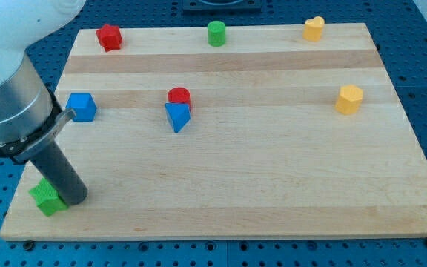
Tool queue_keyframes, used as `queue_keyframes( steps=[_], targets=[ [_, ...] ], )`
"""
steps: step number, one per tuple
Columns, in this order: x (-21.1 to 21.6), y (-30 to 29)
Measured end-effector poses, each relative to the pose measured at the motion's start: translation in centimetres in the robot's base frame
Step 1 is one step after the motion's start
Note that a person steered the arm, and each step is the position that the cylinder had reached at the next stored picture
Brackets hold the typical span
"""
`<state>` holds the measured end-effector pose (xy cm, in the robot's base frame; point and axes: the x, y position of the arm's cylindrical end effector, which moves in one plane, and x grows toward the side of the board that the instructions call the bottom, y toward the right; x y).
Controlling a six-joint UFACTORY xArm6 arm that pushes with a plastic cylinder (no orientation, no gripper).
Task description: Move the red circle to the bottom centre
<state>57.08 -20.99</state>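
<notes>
The red circle (179,96) sits left of the board's centre, touching the top of a blue triangle (177,116). My rod comes down from the view's left, and my tip (74,199) rests near the board's bottom left corner, right beside a green block (47,197). The tip is far to the lower left of the red circle.
A blue cube (81,107) lies at the left edge. A red star-like block (110,36), a green cylinder (216,33) and a yellow heart-like block (313,28) line the top edge. A yellow hexagon (349,99) sits at the right. The wooden board (273,170) ends at a blue perforated table.
</notes>
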Motion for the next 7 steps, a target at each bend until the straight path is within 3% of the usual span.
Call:
queue_keyframes(
  steps=[2,4,7],
  targets=[
    [-0.3,2.1],
    [-5.4,4.1],
    [-17.1,6.5]
  ],
)
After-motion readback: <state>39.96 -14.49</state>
